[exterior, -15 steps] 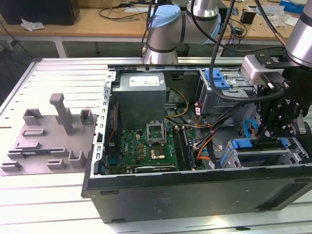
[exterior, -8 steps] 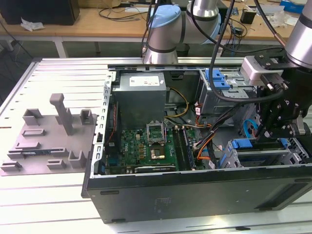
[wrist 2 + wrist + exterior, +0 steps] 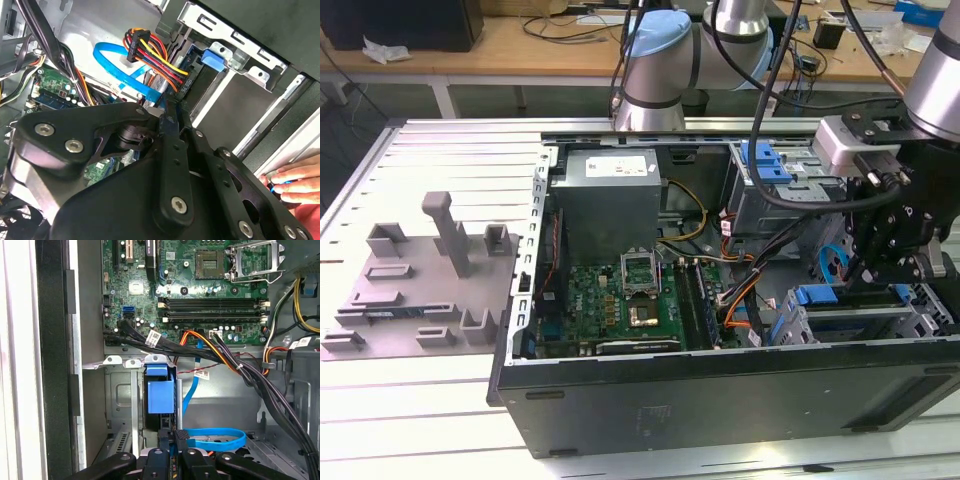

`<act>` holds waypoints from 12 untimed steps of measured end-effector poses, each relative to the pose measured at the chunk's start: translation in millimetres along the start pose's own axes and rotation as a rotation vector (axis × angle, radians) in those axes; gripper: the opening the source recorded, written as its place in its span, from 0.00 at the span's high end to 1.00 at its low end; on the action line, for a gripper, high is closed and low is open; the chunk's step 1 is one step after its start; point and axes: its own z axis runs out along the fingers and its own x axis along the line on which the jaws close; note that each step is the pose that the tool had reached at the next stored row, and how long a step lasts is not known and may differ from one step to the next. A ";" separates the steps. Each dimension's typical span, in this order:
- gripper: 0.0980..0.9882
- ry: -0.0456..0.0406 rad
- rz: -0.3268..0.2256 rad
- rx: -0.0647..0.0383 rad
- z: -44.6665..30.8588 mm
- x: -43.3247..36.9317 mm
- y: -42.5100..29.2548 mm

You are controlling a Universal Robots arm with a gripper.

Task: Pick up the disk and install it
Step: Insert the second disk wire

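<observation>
1. Finds the hand [image 3: 868, 276] hanging just above the drive cage [image 3: 932, 318] at the open computer case's [image 3: 720, 385] near corner, toward the exterior view's right.
2. Places the disk [image 3: 860, 318] flat inside that drive cage, directly below the hand, with its dark side showing between the cage rails.
3. Shows the hand's fingers [image 3: 167, 440] drawn together until almost touching in both wrist views, with no room between them for anything thick.
4. Cannot tell whether the thin blue sliver at the fingertips [image 3: 172, 114] is pinched or merely behind them.
5. Sets the blue latch [image 3: 160, 395] at the mouth of the drive cage, just ahead of the fingertips in the first wrist view.
6. Runs a blue flat cable [image 3: 215, 437] and a bundle of orange, red and black wires [image 3: 155, 55] just beside the drive cage.
7. Puts the green motherboard [image 3: 200, 285] beyond the drive cage, deeper in the case.
8. Catches a person's fingers [image 3: 295, 181] resting at the case edge near the drive cage in the second wrist view.
9. Leaves the grey fixture [image 3: 420, 285] with upright posts on the table [image 3: 420, 420], well apart from the drive cage, outside the case.
</observation>
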 end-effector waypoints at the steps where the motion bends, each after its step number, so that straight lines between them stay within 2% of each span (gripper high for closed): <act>1: 0.93 0.0008 0.000 0.000 -2.2 0.0 -0.1; 2: 0.92 0.0009 0.000 0.000 -6.2 0.1 -0.2; 3: 0.84 0.0010 0.000 0.000 -10.8 0.1 -0.4; 5: 0.84 0.0012 0.000 0.000 -17.1 0.2 -0.7; 12: 0.84 0.0012 0.000 0.000 -19.2 0.1 -0.8</act>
